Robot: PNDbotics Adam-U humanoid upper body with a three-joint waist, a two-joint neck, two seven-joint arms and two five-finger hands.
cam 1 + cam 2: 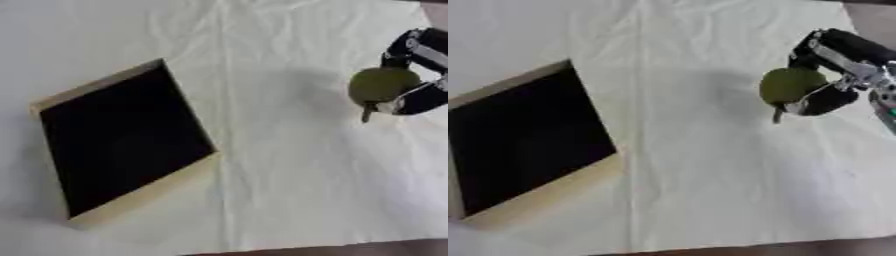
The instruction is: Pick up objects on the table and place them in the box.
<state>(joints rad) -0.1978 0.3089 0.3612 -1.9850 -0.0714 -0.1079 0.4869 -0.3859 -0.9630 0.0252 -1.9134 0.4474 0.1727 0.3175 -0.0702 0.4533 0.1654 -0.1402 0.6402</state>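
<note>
Right eye view showed the right hand (833,75) at the upper right of the frame, fingers and thumb curled round a rounded olive-green object (791,85), pear-like, with a thin dark stem pointing down below it. A soft shadow lay on the white cloth (710,175) just left of the fruit, so the object was judged to be held clear of the surface, though contact could not be ruled out. Left hand: not visible in either view.

The box (140,192), light wood rim with a dark interior, sat at the left of the frame, skewed to the table edges, well apart from the hand. Its inside looked empty; nothing else was seen lying on the cloth.

Risks noted from this state:
- The fruit was smooth and rounded and bulged out of the hand toward the left; only part of it appeared enclosed. It could slip or roll out during the carry across the cloth.
- The stem hung lowest, so a low pass could catch it on the near rim of the box.
- The box was angled, so a release aimed at its right edge could strike the wooden wall and bounce the fruit back onto the cloth.
- The cloth had creases; a dropped fruit could roll toward the table's lower edge.
</note>
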